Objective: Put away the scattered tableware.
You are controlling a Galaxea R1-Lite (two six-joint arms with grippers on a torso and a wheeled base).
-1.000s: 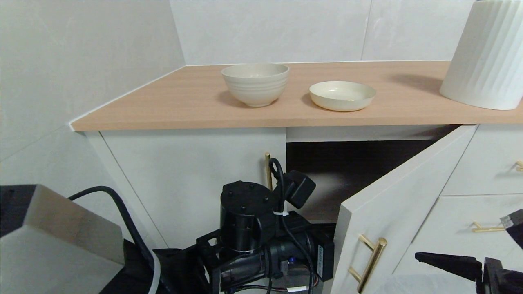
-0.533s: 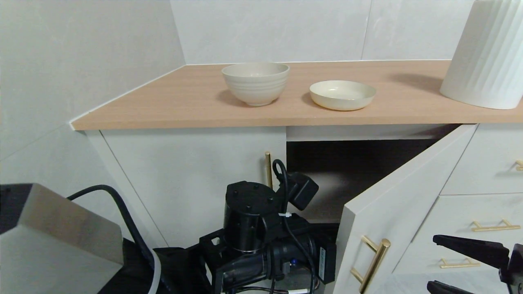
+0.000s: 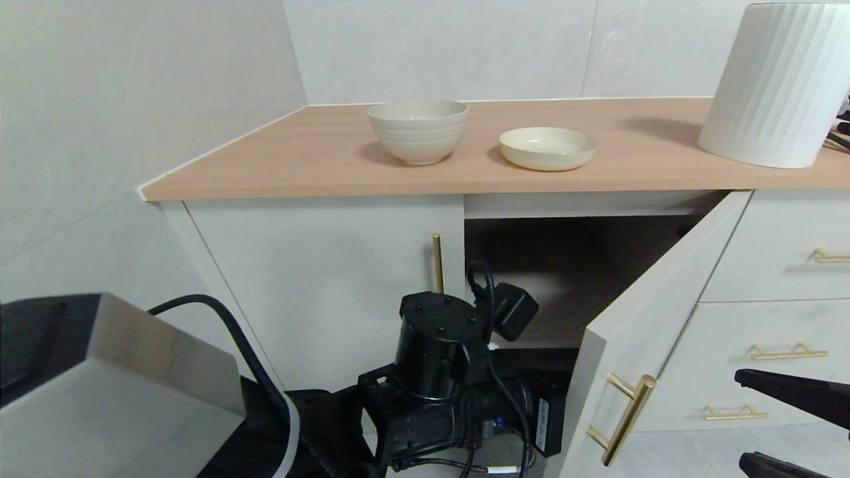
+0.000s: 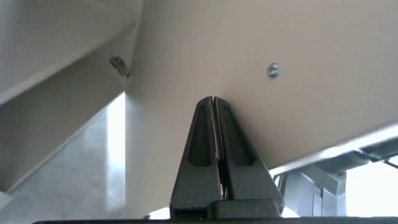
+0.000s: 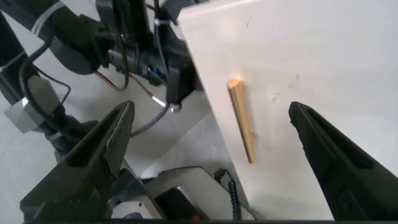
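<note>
A cream ribbed bowl point(image 3: 418, 129) and a shallow cream dish point(image 3: 548, 147) stand side by side on the wooden countertop point(image 3: 285, 166). Below them, the right cabinet door point(image 3: 654, 318) hangs open, its gold handle point(image 3: 627, 418) facing me. My right gripper point(image 3: 740, 417) is open, low at the right of that door. In the right wrist view its fingers point(image 5: 115, 140) spread wide with the gold handle point(image 5: 242, 121) between them, apart from both. My left arm point(image 3: 438, 345) sits low in front of the cabinet. The left gripper point(image 4: 213, 102) is shut with nothing in it, before a beige panel.
A tall white ribbed container point(image 3: 773, 86) stands on the counter at the right. White drawers with gold handles point(image 3: 787, 350) are right of the open door. A closed cabinet door point(image 3: 319, 279) is at the left, and tiled walls enclose the corner.
The head camera has shifted, so the whole scene sits a little differently. My right gripper's fingers have drawn rightward, away from the door handle. Bowl and dish have not moved.
</note>
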